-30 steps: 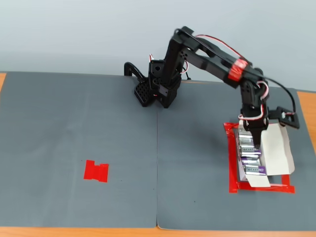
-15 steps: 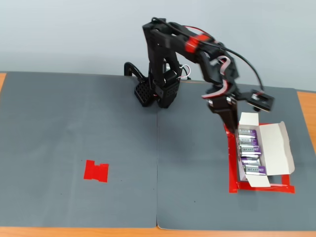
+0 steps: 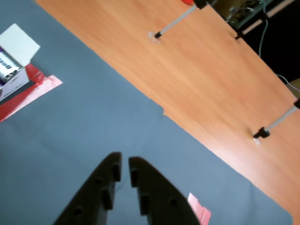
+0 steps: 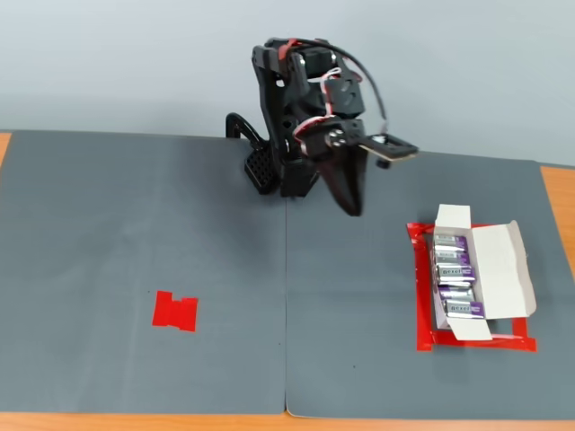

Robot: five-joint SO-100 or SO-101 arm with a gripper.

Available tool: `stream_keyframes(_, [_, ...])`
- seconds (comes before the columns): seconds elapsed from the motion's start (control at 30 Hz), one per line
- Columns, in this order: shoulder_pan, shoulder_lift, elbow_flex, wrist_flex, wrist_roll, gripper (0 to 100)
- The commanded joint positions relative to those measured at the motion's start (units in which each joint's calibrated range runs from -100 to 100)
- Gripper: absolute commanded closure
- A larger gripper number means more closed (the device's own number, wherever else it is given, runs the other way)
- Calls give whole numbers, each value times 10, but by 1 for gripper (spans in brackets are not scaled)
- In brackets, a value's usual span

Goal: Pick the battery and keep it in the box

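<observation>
The white box (image 4: 503, 269) lies open with its flaps out at the right of the grey mat in the fixed view, inside a red tape frame. Purple and silver batteries (image 4: 455, 269) lie in a row inside it. I see no loose battery on the mat. My gripper (image 4: 353, 206) hangs above the middle of the mat, left of the box, tilted far from straight down. In the wrist view its fingers (image 3: 124, 171) are nearly together with nothing between them. The box (image 3: 18, 44) with batteries shows at the upper left there.
A flat red tape patch (image 4: 175, 311) lies on the left half of the mat and shows in the wrist view (image 3: 199, 208). The red tape frame (image 4: 422, 296) surrounds the box. The arm's base (image 4: 287, 135) stands at the mat's back edge. Camera stands (image 3: 176, 21) rest on the wooden table (image 3: 211, 79).
</observation>
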Motion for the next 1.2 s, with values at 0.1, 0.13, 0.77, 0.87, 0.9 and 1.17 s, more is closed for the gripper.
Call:
stream_keyframes(0.1, [88, -148, 104, -8, -62, 98])
stream_keyframes(0.13, [98, -168, 124, -8, -70, 98])
stream_keyframes(0.77, [150, -278, 438, -74, -121, 98])
stream_keyframes(0.87, [147, -278, 475, -89, -121, 98])
stream_keyframes(0.9, [146, -278, 488, -90, -121, 98])
stream_keyframes(1.17, [150, -280, 538, -79, -121, 98])
